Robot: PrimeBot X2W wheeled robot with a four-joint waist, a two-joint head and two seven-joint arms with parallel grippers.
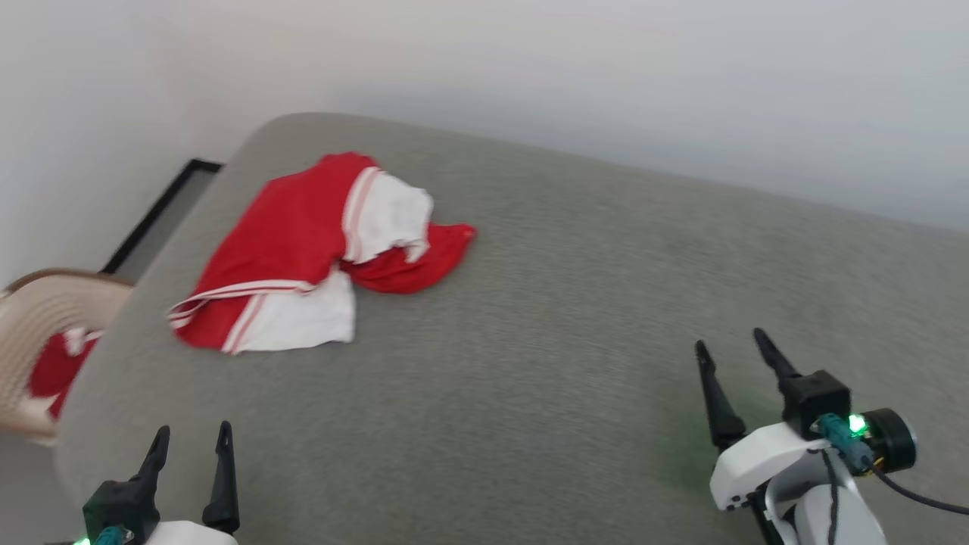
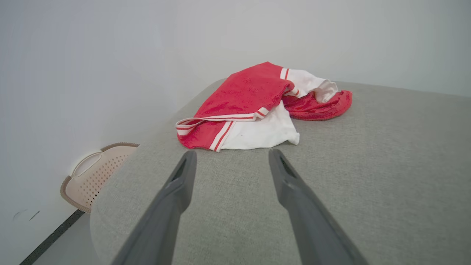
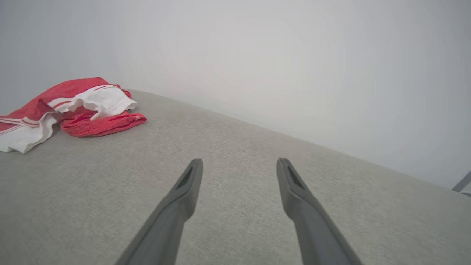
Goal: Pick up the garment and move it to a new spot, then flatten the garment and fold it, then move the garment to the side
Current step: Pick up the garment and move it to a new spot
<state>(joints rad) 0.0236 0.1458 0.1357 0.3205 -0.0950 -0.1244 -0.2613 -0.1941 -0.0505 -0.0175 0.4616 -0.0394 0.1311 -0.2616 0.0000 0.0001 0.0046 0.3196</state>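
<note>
1. The left gripper stood with its two dark fingers spread wide and nothing between them, low over the near left part of the grey upholstered surface.
2. The right gripper was likewise spread wide and empty, over the near right part of the same surface, well apart from the left one.
3. In the left wrist view the garment lay straight ahead of the left fingers, near their tips but not touching them.
4. The garment was a crumpled heap at the far left of the surface: red body uppermost, white sleeves and striped trim folded over each other.
5. A beige perforated basket sat beside the surface's left edge, with red cloth in it.
6. A pale wall rose behind.
</note>
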